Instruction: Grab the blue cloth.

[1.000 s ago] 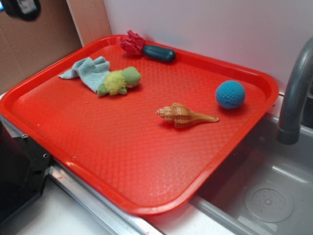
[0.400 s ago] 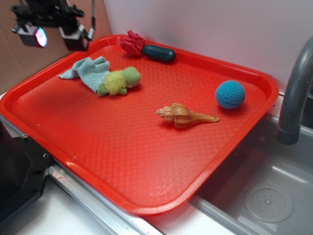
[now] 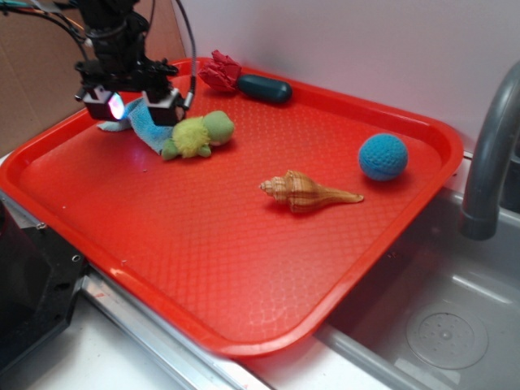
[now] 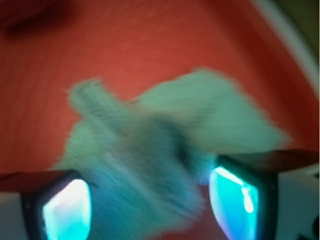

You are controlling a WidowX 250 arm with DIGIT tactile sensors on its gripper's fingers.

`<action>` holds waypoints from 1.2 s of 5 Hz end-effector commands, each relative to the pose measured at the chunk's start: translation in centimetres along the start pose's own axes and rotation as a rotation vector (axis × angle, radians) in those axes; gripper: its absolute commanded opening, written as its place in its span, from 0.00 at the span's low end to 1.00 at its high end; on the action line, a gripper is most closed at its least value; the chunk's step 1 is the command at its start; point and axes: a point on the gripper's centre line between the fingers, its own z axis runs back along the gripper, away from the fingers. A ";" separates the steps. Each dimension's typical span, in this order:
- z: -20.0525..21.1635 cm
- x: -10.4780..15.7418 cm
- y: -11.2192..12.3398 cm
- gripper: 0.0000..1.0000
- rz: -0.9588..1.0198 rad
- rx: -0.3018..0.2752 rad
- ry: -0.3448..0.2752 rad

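Observation:
The blue cloth is a pale teal terry rag at the back left of the red tray, partly hidden by my gripper. The gripper hangs low right over it, jaws open, one finger on each side. In the wrist view the cloth fills the middle, blurred, and lies between the two glowing fingertips; the gripper is open around it and not closed on it.
A green plush toy lies against the cloth's right side. A red fabric piece and a dark green oblong sit at the tray's back edge. A seashell and blue knitted ball lie to the right. A faucet and sink are at far right.
The gripper has come into view from the upper left and dropped down onto the blue cloth, now covering most of it. The objects on the tray have not moved.

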 end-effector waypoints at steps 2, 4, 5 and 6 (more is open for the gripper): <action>-0.7 0.7 2.1 0.00 -0.024 -0.032 -0.013; 0.5 0.6 1.5 0.00 -0.070 -0.008 -0.015; 3.3 -0.3 0.6 0.00 -0.140 0.001 0.024; 8.5 -2.2 -1.6 0.00 -0.237 0.033 0.023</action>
